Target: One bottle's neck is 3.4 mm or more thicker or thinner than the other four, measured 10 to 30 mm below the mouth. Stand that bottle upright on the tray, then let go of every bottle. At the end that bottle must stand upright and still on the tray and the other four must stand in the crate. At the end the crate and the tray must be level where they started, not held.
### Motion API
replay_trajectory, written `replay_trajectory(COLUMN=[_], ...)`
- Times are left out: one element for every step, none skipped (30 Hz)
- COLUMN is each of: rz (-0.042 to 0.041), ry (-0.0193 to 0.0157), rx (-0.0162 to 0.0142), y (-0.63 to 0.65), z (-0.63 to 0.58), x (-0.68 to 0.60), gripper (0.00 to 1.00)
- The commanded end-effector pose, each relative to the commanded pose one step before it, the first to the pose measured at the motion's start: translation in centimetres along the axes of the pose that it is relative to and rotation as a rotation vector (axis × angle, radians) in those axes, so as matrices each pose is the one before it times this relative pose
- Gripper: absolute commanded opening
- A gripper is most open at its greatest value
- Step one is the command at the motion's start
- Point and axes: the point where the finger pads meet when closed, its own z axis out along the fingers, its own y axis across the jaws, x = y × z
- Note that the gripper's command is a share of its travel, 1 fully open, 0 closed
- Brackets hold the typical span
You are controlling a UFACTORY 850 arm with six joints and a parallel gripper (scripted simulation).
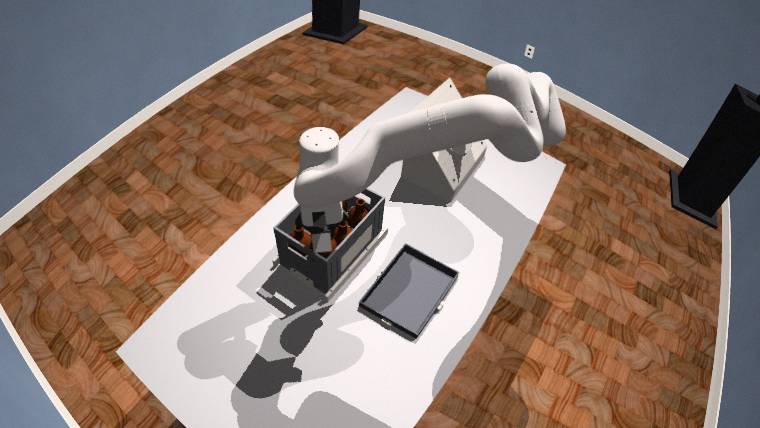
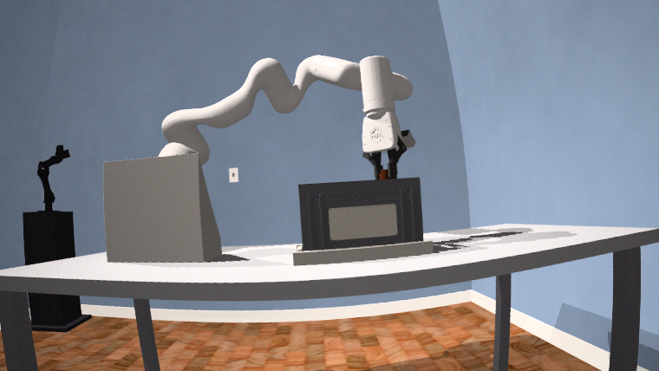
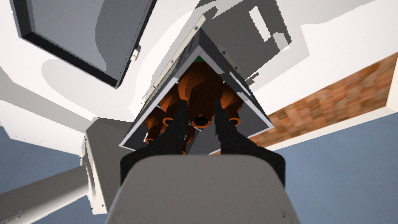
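Largely hidden behind the dark rectangular crate (image 1: 304, 268) (image 2: 317, 221) (image 3: 200, 42), the glossy brown glass bottle (image 2: 383, 173) (image 3: 201, 87) has its neck clamped by the black-fingered gripper (image 2: 384, 175) (image 3: 200, 107), mouth showing above the rim.

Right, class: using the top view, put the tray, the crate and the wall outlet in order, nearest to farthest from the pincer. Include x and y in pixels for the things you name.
1. Crate (image 1: 359, 242) (image 2: 315, 221) (image 3: 167, 100): around the bottles, right beneath the pincer (image 1: 321, 249) (image 2: 385, 173) (image 3: 201, 112).
2. Tray (image 1: 412, 289) (image 3: 70, 55): beside the crate.
3. Wall outlet (image 1: 529, 51) (image 2: 233, 175): far off, on the wall.
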Motion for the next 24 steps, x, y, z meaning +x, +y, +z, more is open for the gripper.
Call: replay_trajectory(rz=[-0.00077, 0.0, 0.0, 0.0, 0.0, 0.0, 0.0, 0.0, 0.0, 0.0, 0.0, 0.0, 0.0, 0.0, 0.0, 0.0, 0.0, 0.0, 0.0, 0.0, 0.0, 0.0, 0.0, 0.0], ry=[0.00088, 0.0, 0.0, 0.0, 0.0, 0.0, 0.0, 0.0, 0.0, 0.0, 0.0, 0.0, 0.0, 0.0, 0.0, 0.0, 0.0, 0.0, 0.0, 0.0, 0.0, 0.0, 0.0, 0.0], rx=[-0.00196, 0.0, 0.0, 0.0, 0.0, 0.0, 0.0, 0.0, 0.0, 0.0, 0.0, 0.0, 0.0, 0.0, 0.0, 0.0, 0.0, 0.0, 0.0, 0.0, 0.0, 0.0, 0.0, 0.0], y=[0.055, 0.0, 0.0, 0.0, 0.0, 0.001, 0.0, 0.0, 0.0, 0.0, 0.0, 0.0, 0.0, 0.0, 0.0, 0.0, 0.0, 0.0, 0.0, 0.0, 0.0, 0.0, 0.0, 0.0], z=[-0.661, -0.116, -0.119, -0.12, -0.122, -0.123, -0.123, 0.0, 0.0, -0.123, -0.123, -0.122, -0.12, -0.118, -0.115, -0.112, -0.108, -0.104, -0.1, -0.095, -0.09, -0.084, -0.078, -0.073], x=[0.057, 0.0, 0.0, 0.0, 0.0, 0.0, 0.0, 0.0, 0.0, 0.0, 0.0, 0.0, 0.0, 0.0, 0.0, 0.0, 0.0, 0.0, 0.0, 0.0, 0.0, 0.0, 0.0, 0.0], gripper=[0.0, 0.0, 0.0, 0.0, 0.0, 0.0, 0.0, 0.0, 0.0, 0.0, 0.0, 0.0, 0.0, 0.0, 0.0, 0.0, 0.0, 0.0, 0.0, 0.0, 0.0, 0.0, 0.0, 0.0])
